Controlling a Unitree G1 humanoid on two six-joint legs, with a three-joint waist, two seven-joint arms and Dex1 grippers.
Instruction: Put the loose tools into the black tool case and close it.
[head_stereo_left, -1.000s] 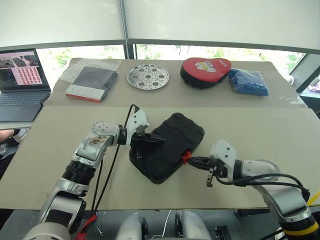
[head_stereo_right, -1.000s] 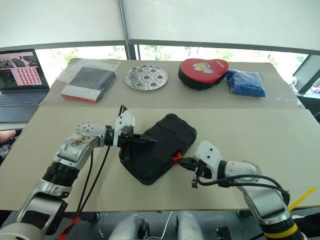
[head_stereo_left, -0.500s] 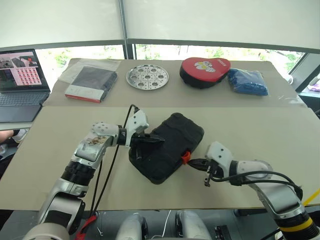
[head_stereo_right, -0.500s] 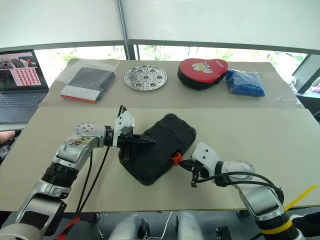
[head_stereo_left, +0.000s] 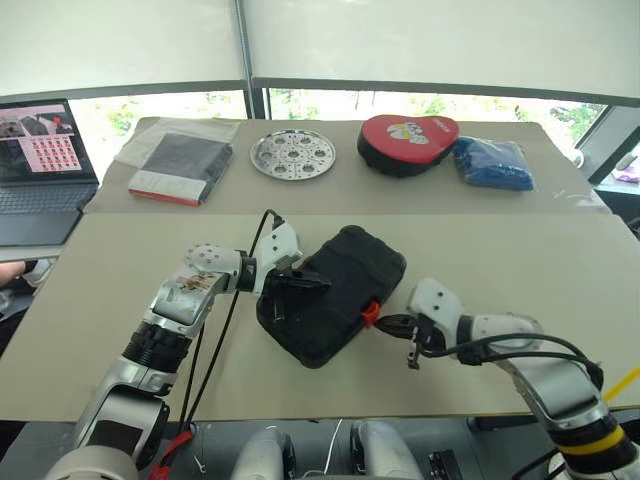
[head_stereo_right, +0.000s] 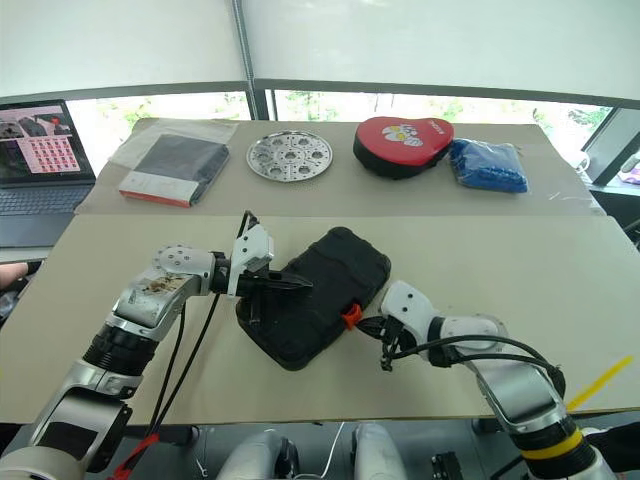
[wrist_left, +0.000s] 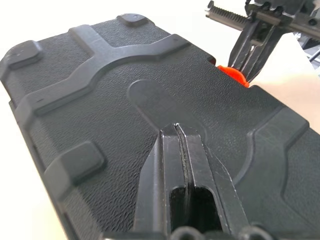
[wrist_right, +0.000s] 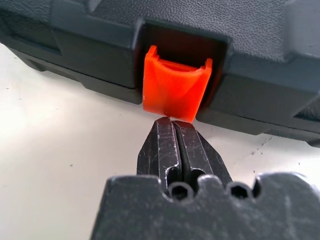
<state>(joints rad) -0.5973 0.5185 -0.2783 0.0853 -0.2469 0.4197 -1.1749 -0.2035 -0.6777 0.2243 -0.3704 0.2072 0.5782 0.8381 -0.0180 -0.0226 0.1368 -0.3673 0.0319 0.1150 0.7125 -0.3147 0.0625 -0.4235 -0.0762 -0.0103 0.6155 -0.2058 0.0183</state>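
The black tool case (head_stereo_left: 340, 290) lies with its lid up in the middle of the near table, its lid ribbed and textured (wrist_left: 100, 100). My left gripper (head_stereo_left: 320, 281) is shut, and its tips (wrist_left: 176, 129) rest on top of the lid. My right gripper (head_stereo_left: 388, 323) is shut too, with its tips (wrist_right: 172, 121) right under the lower edge of the orange latch (wrist_right: 176, 85) on the case's near right side (head_stereo_left: 371, 313). The loose tools are out of view.
On the far table stand a dark flat book in a plastic sleeve (head_stereo_left: 180, 165), a round perforated metal plate (head_stereo_left: 293, 154), a red-topped black pouch (head_stereo_left: 408, 142) and a blue cloth bundle (head_stereo_left: 490, 163). A laptop (head_stereo_left: 40, 160) sits at the far left.
My right gripper has crept a little to the left, closer to the orange latch. The left gripper and the case have stayed put.
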